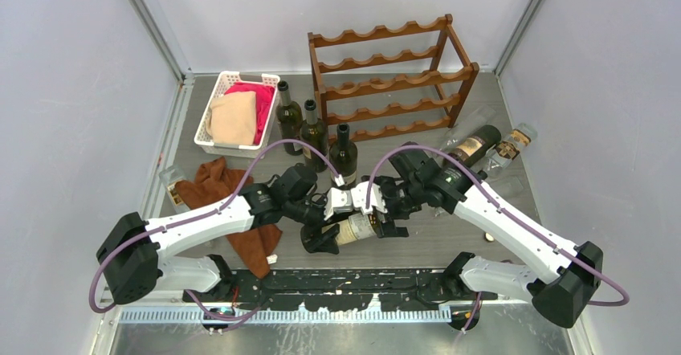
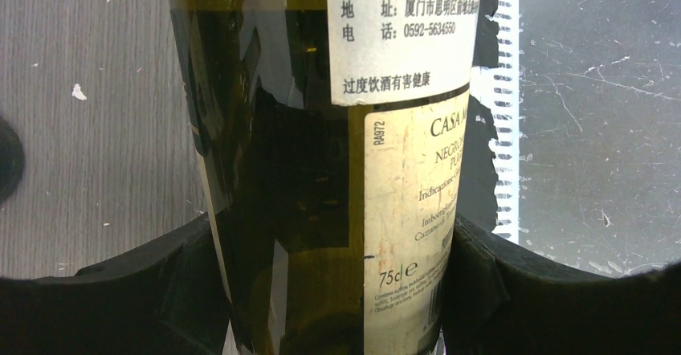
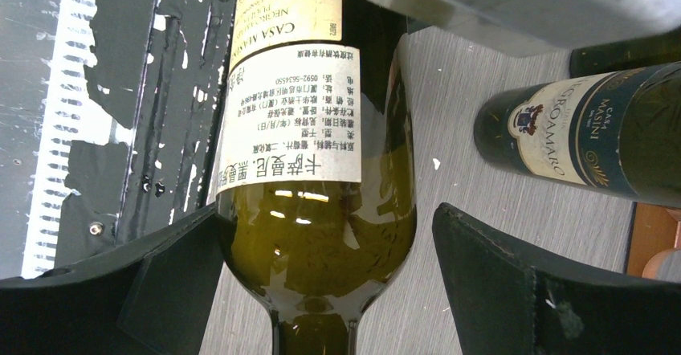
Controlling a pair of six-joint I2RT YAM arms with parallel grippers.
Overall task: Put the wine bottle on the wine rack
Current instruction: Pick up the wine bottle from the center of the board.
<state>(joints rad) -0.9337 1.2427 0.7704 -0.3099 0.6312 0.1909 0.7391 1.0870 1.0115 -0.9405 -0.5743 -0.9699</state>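
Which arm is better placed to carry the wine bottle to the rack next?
Right. The left gripper has its fingers against both sides of the wine bottle; the right gripper stands open around the shoulder, one finger clear, closing to take it over.

The wine bottle [image 2: 281, 170] is glossy dark green glass with matt, slightly worn paper labels. The wine rack [image 1: 393, 83] is smooth reddish-brown wood. The far-left basket [image 1: 245, 76] is white plastic and holds soft cloths [image 1: 234, 118]. The surface [image 2: 96, 130] is matt grey with a fine grain.
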